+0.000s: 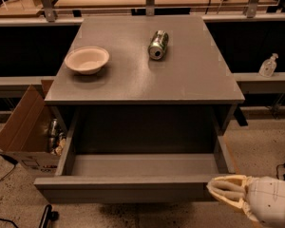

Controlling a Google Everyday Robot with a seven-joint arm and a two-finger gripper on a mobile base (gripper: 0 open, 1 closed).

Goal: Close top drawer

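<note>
The top drawer (128,188) is a wide, deep matte-grey drawer pulled far out of the grey cabinet (147,87). Its inside is empty, and its plain flat front panel faces me at the bottom of the camera view. My gripper (217,186) is cream-coloured and comes in from the bottom right corner. Its tip is at the right end of the drawer's front panel, touching or just in front of it.
On the cabinet top stand a shallow cream bowl (87,60) on the left and a can (158,44) lying on its side at the middle back. An open cardboard box (23,132) with cans stands on the floor at the left. A clear bottle (268,65) stands on a ledge at the right.
</note>
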